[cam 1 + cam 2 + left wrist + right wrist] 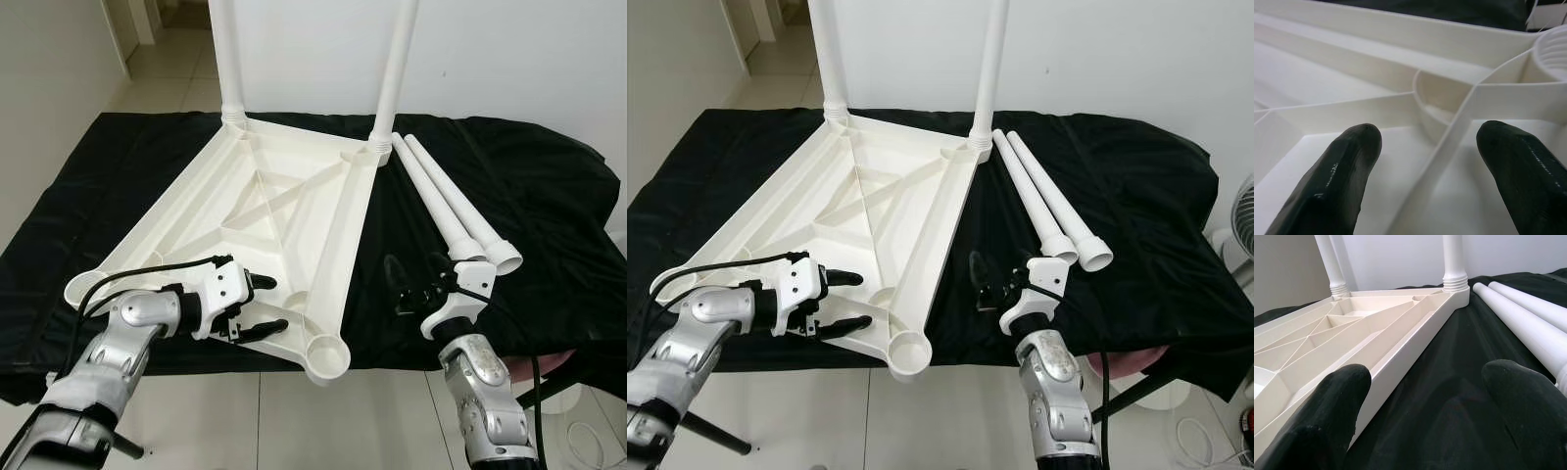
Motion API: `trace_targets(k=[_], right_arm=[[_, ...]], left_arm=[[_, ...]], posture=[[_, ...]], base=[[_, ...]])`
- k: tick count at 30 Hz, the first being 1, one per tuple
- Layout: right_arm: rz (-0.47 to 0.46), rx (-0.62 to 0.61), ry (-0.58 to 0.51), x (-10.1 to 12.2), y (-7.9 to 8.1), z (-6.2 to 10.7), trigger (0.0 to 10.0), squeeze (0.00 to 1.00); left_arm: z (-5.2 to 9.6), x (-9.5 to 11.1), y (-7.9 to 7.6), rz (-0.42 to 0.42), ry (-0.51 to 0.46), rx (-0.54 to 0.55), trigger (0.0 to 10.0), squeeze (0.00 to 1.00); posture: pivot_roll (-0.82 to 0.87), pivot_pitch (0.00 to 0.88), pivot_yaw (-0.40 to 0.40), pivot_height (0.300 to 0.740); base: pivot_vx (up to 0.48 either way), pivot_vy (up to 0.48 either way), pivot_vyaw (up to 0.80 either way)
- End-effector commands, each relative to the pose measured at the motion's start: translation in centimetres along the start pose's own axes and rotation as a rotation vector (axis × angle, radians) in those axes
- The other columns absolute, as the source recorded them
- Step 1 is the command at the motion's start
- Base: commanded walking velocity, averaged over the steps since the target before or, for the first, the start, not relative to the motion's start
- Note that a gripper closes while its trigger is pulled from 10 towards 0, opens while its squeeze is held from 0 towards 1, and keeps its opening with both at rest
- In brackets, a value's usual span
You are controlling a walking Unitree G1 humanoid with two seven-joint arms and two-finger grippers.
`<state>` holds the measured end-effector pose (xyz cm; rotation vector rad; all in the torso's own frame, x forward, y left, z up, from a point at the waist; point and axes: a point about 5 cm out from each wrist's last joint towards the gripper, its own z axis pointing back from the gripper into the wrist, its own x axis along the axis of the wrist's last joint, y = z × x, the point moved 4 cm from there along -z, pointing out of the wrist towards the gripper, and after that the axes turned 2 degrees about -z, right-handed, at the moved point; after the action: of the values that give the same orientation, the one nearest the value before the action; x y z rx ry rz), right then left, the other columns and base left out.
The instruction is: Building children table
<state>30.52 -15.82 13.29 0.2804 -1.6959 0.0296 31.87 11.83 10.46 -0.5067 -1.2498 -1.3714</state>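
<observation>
Left hand (263, 305) low at near edge, fingers spread wide, released, straddling a rib of upturned white table panel (245, 211) beside near-corner socket (326, 356); one finger (1332, 181) each side of the rib in left wrist view, not closed on it. Right hand (404, 284) also near, over black cloth (529, 196) just right of panel's right edge, fingers apart, released, holding nothing; fingertip (1320, 423) close to panel's side wall in right wrist view.

Panel lying underside up on cloth-covered tabletop, ribs and diagonal braces exposed. Two white legs screwed upright into far corner sockets: far-left leg (226, 54), far-right leg (395, 69), both running out of top of frame. Near-corner socket open, no leg in it. Near-left corner partly hidden behind left arm.

Two loose legs (453, 201) flat on cloth, right of panel, side by side and touching, running from far-right socket area toward right hand; flared ends nearest right wrist.

Tiled floor (176, 69) beyond left end of tabletop, white wall (509, 49) behind.
</observation>
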Motion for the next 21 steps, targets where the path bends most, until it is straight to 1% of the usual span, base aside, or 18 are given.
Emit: trace_targets(k=[1, 3, 4, 5, 7, 10, 11, 14, 15, 16, 18, 19, 20, 21], right_arm=[[0.002, -0.003, 0.008, -0.1, 0.1, 0.1, 10.0, 0.00], [0.002, -0.003, 0.008, -0.1, 0.1, 0.1, 10.0, 0.00], [0.003, -0.007, 0.007, -0.1, 0.1, 0.2, 10.0, 0.00], [0.003, -0.007, 0.007, -0.1, 0.1, 0.2, 10.0, 0.00], [0.006, -0.014, 0.009, -0.1, 0.0, 0.4, 10.0, 0.00], [0.006, -0.014, 0.009, -0.1, 0.0, 0.4, 10.0, 0.00], [0.007, -0.016, 0.011, -0.2, -0.1, 0.4, 10.0, 0.00], [0.008, -0.017, 0.014, -0.2, -0.1, 0.5, 10.0, 0.00], [0.009, -0.018, 0.017, -0.3, -0.1, 0.5, 10.0, 0.00], [0.010, -0.016, 0.019, -0.3, 0.0, 0.5, 10.0, 0.00], [0.010, -0.016, 0.019, -0.3, 0.0, 0.5, 10.0, 0.00], [0.010, -0.014, 0.021, -0.4, 0.0, 0.5, 10.0, 0.00], [0.010, -0.014, 0.021, -0.4, 0.0, 0.5, 10.0, 0.00], [0.010, -0.013, 0.023, -0.4, 0.0, 0.5, 10.0, 0.00]], left_arm=[[0.1, -1.2, 1.1, 0.016, 0.062, 0.115, 10.0, 0.00], [0.1, -1.2, 1.1, 0.016, 0.062, 0.115, 10.0, 0.00], [0.3, -1.9, 1.5, 0.008, 0.118, 0.127, 10.0, 0.00], [0.3, -1.9, 1.5, 0.008, 0.118, 0.127, 10.0, 0.00], [0.7, -2.9, 2.1, 0.002, 0.199, 0.153, 10.0, 0.00], [0.7, -2.9, 2.1, 0.002, 0.199, 0.153, 10.0, 0.00], [0.8, -3.2, 2.3, -0.002, 0.222, 0.160, 10.0, 0.00], [0.9, -3.4, 2.5, -0.011, 0.240, 0.170, 10.0, 0.00], [0.9, -3.5, 2.7, -0.009, 0.251, 0.177, 8.1, 0.00], [0.9, -3.5, 2.8, -0.009, 0.254, 0.179, 2.5, 0.00], [0.9, -3.5, 2.8, -0.009, 0.254, 0.179, 2.5, 0.00], [0.9, -3.5, 2.9, -0.018, 0.257, 0.175, 1.1, 0.00], [0.9, -3.5, 2.9, -0.018, 0.257, 0.175, 1.1, 0.00], [0.8, -3.5, 2.6, -0.016, 0.250, 0.160, 0.0, 0.00]], posture=[[-0.14, 0.000, 0.025, 0.740], [-0.14, 0.000, 0.025, 0.740], [-0.14, 0.000, 0.033, 0.740], [-0.14, 0.000, 0.033, 0.740], [-0.15, 0.000, 0.036, 0.740], [-0.15, 0.000, 0.036, 0.740], [-0.15, 0.000, 0.036, 0.740], [-0.15, 0.000, 0.037, 0.740], [-0.15, 0.000, 0.037, 0.740], [-0.15, 0.000, 0.037, 0.740], [-0.15, 0.000, 0.037, 0.740], [-0.15, 0.000, 0.038, 0.740], [-0.15, 0.000, 0.038, 0.740], [-0.15, 0.000, 0.039, 0.740]], base=[[0.000, 0.000, 0.00], [0.000, 0.000, 0.00], [0.000, 0.000, 0.00], [0.000, 0.000, 0.00], [0.000, 0.000, 0.00], [0.000, 0.000, 0.00], [0.000, 0.000, 0.00], [0.000, 0.000, 0.00], [0.000, 0.000, 0.00], [0.000, 0.000, 0.00], [0.000, 0.000, 0.00], [0.000, 0.000, 0.00], [0.000, 0.000, 0.00], [0.000, 0.000, 0.00]])
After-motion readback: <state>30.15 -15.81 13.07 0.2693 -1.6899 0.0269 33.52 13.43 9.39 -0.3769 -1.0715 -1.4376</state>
